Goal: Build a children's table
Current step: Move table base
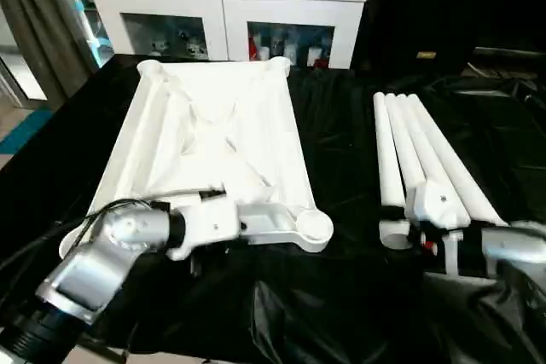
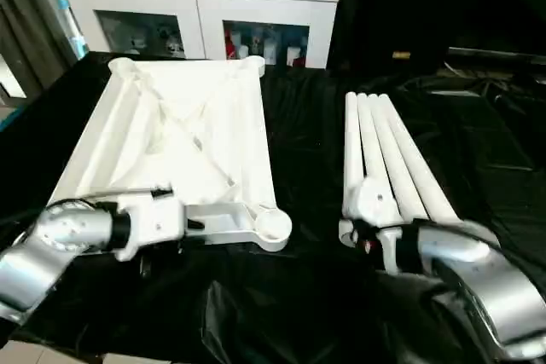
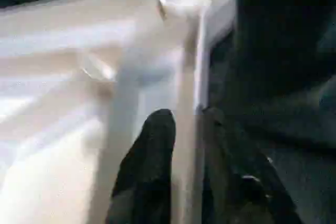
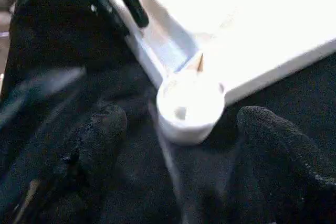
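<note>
Left eye view looks down on a desk [image 1: 341,151] draped in black sheeting, where the children's table lies in parts. Its white table top [image 1: 209,147] rests upside down, ribbed underside facing up, running from the near edge of the desk toward a white cabinet [image 1: 226,6] with glass doors that stands behind it. Rounded sockets mark the corners; the near corner socket [image 1: 312,228] on the robot's right side of the top points its open mouth upward. Four white tube legs [image 1: 422,155] lie side by side on the sheeting, well apart from the top on its right, fanning slightly toward the near end. The left arm [image 1: 111,253] reaches across the near edge of the top, and in the left wrist view the left pincer [image 3: 186,129] sits astride the top's thin upright rim [image 3: 199,51], one black finger [image 3: 152,145] inside over the white underside and the other outside over the black sheeting; the fingers stand only a little apart with the rim between them, and whether they are pressing on it or loose I cannot tell. The right arm [image 1: 512,249] comes in at the near ends of the legs. In the right wrist view the right pincer [image 4: 178,129] is spread wide, its two fingers on either side of the near corner socket [image 4: 189,106] without touching it, and it has hold of nothing.
</note>
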Available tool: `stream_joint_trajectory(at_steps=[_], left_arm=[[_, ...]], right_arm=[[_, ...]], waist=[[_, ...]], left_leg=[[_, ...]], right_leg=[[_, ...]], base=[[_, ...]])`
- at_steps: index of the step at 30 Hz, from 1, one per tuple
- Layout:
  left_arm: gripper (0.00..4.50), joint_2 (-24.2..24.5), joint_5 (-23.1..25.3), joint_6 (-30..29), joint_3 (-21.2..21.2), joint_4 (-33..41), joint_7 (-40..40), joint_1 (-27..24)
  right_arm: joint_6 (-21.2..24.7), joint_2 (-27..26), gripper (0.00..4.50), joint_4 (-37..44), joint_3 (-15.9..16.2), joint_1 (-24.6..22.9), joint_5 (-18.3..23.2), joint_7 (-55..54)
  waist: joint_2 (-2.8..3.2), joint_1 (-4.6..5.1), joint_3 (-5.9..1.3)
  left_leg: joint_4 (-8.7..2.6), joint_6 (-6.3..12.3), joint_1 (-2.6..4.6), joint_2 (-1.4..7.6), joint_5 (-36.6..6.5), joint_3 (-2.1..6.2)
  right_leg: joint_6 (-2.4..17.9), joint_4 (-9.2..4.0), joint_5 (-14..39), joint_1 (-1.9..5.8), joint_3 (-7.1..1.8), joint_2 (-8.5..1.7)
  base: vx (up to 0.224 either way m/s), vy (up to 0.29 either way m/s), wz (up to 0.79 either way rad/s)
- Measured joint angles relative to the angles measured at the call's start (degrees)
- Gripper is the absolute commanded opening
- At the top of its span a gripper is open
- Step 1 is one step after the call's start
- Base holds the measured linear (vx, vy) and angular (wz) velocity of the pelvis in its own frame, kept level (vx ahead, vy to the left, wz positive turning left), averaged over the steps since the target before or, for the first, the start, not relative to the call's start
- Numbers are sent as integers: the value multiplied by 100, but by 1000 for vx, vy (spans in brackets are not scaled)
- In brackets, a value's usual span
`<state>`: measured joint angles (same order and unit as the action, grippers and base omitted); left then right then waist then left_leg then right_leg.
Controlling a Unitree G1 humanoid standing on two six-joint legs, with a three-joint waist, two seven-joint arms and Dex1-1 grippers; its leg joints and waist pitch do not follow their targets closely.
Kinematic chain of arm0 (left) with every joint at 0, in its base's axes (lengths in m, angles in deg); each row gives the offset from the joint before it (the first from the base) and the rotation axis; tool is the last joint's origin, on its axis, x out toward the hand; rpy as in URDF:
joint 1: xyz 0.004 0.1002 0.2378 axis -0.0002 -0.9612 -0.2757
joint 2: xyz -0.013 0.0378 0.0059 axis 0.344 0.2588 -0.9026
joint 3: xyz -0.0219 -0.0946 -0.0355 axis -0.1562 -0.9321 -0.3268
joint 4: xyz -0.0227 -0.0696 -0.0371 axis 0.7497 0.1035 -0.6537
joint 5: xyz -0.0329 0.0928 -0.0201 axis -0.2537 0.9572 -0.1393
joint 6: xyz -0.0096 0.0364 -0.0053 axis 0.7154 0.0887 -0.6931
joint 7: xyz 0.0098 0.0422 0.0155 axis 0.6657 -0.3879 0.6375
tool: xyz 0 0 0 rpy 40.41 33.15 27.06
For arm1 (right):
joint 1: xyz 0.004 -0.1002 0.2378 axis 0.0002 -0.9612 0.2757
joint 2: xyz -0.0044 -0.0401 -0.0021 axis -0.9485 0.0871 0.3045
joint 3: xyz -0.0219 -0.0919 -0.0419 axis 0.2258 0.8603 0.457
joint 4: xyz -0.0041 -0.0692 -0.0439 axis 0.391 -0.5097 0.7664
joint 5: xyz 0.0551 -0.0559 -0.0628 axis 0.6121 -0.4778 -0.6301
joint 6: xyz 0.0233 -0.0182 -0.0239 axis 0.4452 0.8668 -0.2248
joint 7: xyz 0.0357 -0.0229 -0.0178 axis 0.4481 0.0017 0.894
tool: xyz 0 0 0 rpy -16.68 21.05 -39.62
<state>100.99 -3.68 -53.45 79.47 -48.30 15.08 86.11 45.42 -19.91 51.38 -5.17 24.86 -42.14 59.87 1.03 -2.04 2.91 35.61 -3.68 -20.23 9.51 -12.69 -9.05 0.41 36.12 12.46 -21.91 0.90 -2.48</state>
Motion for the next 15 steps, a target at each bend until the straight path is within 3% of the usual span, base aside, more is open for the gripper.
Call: stream_joint_trajectory(at_steps=[4, 6, 10, 15], left_arm=[[132, -371, -430, -151, -593, 5, 299, 291], [137, -423, -440, -178, -732, -16, 441, 387], [137, -632, -722, -529, -816, 113, 509, 430], [137, -789, -1145, -888, -851, 405, 409, 399]], right_arm=[[964, -571, 375, -187, -54, 820, -190, -1089], [1424, -981, 411, -462, -167, 1153, -192, -1592], [2219, -1631, 442, -1238, -450, 1812, -476, -2771], [2766, -2141, 442, -1697, -748, 2371, -686, -3691]], waist=[[-35, 15, 10], [-57, 27, 10], [-92, 5, 23], [-110, -22, 30]], left_leg=[[0, -5, 6, 2, 11, 0], [-3, -6, 5, 4, 12, -1], [-3, -9, -16, 3, 11, -9], [-6, 0, -41, 6, 19, -16]], right_leg=[[6, 7, -4, -2, 1, 4], [5, 7, -3, -2, 1, 6], [5, 3, -3, -20, -1, 2], [5, 6, -3, -46, -1, 2]], base=[[0, 0, 0], [0, 0, 0], [0, 0, 0], [0, 0, 0]])
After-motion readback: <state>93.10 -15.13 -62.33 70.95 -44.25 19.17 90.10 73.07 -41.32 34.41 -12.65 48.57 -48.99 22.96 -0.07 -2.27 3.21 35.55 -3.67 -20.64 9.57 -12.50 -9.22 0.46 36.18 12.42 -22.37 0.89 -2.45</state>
